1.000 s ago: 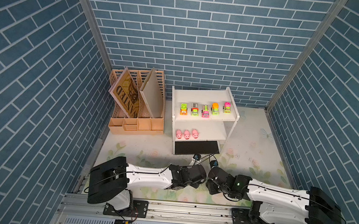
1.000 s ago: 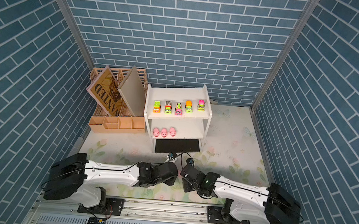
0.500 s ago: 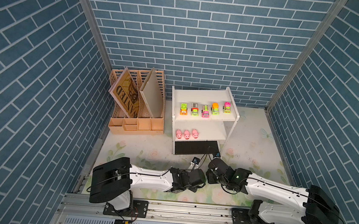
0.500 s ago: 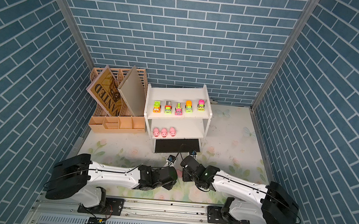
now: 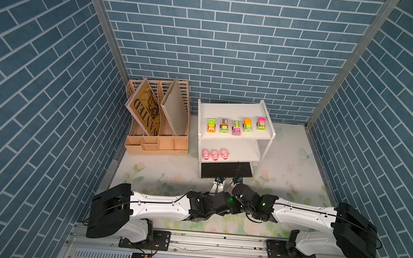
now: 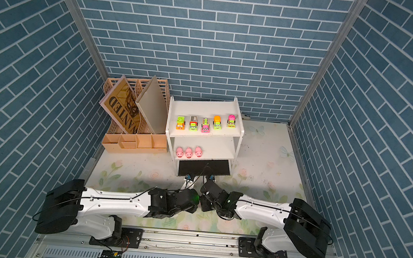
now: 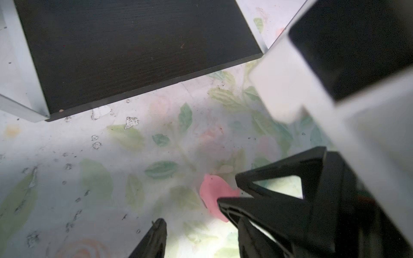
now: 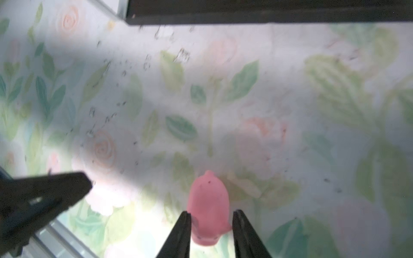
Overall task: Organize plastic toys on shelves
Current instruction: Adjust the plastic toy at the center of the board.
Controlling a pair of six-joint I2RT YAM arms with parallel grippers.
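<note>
I'm holding my left arm [image 5: 160,206] and right arm [image 5: 302,216] low along the tabletop's [image 5: 158,171] front edge, wrists meeting mid-edge. My right claw [image 8: 211,215] is part open around a pink pig [image 8: 209,198] before the shelves [image 5: 238,107]; my left claw [image 7: 188,210] is gaping empty.

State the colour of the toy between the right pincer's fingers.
Pink; the pig shows best in the right wrist view.

Left arm [image 5: 158,205], right arm [image 5: 302,216] stretched low, wrists nearly touching; left fingers [image 7: 156,239] parted, right fingers [image 8: 182,234] part open.
</note>
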